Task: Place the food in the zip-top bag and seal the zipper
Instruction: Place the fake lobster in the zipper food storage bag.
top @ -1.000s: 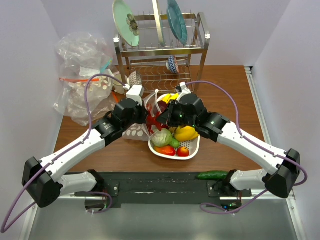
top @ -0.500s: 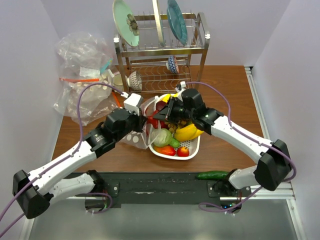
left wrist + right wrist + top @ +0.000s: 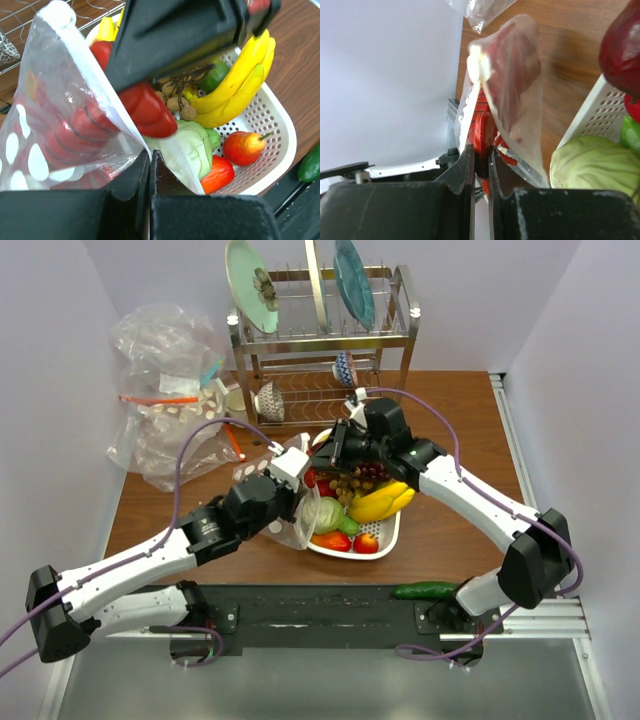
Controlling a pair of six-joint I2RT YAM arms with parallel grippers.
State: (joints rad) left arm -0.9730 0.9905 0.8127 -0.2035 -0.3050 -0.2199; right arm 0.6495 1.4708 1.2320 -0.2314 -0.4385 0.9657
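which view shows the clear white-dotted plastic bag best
The left wrist view: the clear white-dotted plastic bag fills its left side, and a red plastic toy lobster shows through the film. The right wrist view catches the bag nearly edge-on. In the top view it is mostly hidden, with only a scrap showing.

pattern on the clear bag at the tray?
White polka dots on the clear plastic zip-top bag; shows best in left wrist view.
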